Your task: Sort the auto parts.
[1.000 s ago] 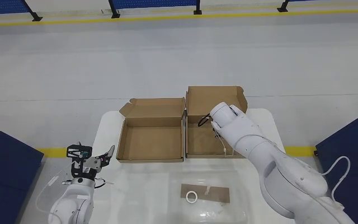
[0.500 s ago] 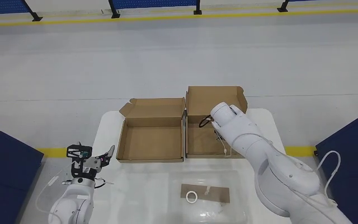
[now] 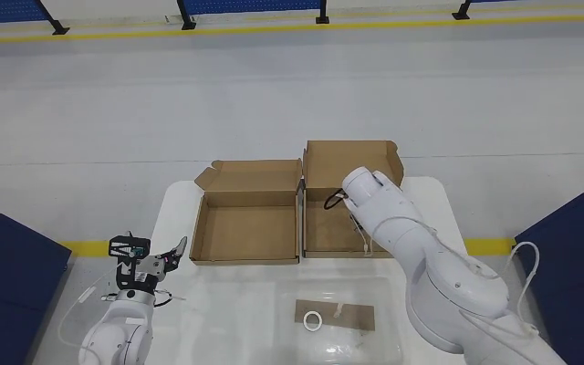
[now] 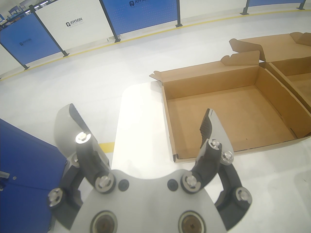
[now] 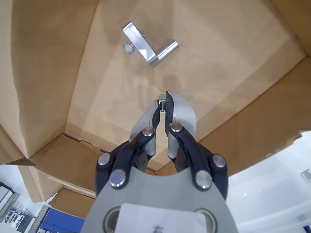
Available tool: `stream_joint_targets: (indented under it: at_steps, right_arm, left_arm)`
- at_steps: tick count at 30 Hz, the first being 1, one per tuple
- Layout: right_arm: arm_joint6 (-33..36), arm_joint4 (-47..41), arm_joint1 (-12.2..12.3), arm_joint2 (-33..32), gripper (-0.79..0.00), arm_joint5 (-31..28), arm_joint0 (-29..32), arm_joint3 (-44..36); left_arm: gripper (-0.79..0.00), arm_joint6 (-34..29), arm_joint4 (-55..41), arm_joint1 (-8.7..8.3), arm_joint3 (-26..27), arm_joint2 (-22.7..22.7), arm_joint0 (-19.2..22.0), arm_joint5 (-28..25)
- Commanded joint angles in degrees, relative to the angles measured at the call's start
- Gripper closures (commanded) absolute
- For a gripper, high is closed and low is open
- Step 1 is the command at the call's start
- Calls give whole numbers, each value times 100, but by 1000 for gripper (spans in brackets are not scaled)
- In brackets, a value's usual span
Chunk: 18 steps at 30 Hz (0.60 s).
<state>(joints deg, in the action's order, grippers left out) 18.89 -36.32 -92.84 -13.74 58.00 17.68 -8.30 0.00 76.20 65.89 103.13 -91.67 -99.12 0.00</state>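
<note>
Inside the right cardboard box (image 5: pixel 48 49), my right gripper (image 5: pixel 162 100) is shut on a small threaded screw (image 5: pixel 162 104), held a little above the floor. A silver L-shaped metal bracket (image 5: pixel 145 47) with a knob lies on that floor just beyond the fingertips. In the top view the right arm's wrist (image 3: pixel 365 196) covers this box (image 3: pixel 321 235). The left box (image 3: pixel 246 233) is bare inside. My left gripper (image 4: pixel 141 113) stands open with nothing in it near the table's left edge (image 3: pixel 153 252), short of the left box (image 4: pixel 230 112).
A clear plastic bin (image 3: pixel 392 315) sits at the table's front, holding a cardboard strip (image 3: pixel 354 317) and a white ring (image 3: pixel 313 320). Both boxes have raised lids at the back. Blue panels flank the table.
The right arm's elbow and forearm have shifted slightly leftward while its wrist stays over the right box. The left arm has not moved.
</note>
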Motion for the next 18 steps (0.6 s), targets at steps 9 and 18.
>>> stream_joint_targets:
  at_steps: [9, 18]
  right_arm:
    - [108, 163, -207, -17, -139, 0, -18, 388]
    - [185, 202, -372, -148, -539, 0, -260, 552]
  left_arm:
    - [-785, 0, 0, 0, 0, 0, 0, 0]
    - [-785, 0, 0, 0, 0, 0, 0, 0]
